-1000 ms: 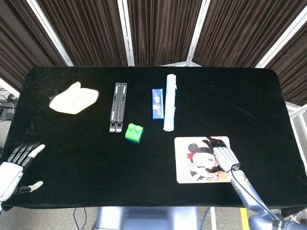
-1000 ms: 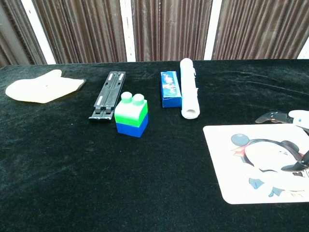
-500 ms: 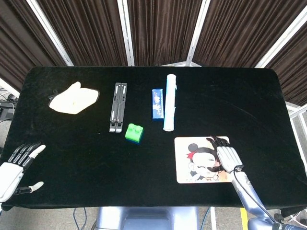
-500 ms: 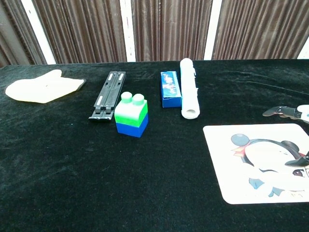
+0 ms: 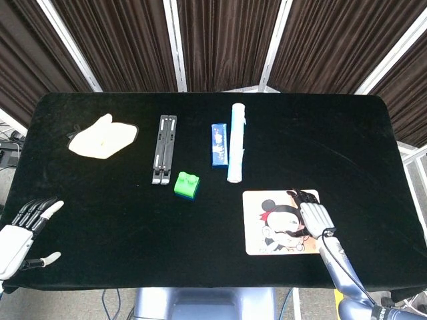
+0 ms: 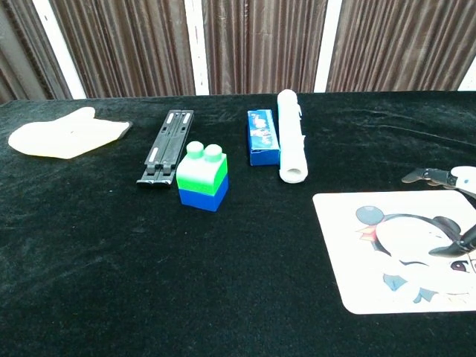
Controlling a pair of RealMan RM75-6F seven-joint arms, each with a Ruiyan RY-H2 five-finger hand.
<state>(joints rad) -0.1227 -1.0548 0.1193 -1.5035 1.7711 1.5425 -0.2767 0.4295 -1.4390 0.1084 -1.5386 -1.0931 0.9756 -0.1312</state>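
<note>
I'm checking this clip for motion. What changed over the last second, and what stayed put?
Only the right hand moved: it slid slightly right and forward over the right side of the cartoon mouse pad, then edged a little back left. It took hold of nothing, its fingers apart. The left hand, green-and-blue block, black folded stand, blue box, white roll and cloth stayed put.

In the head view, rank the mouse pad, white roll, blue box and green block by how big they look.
Largest to smallest:
1. mouse pad
2. white roll
3. blue box
4. green block

Box and block look close in area; the box is longer.
</note>
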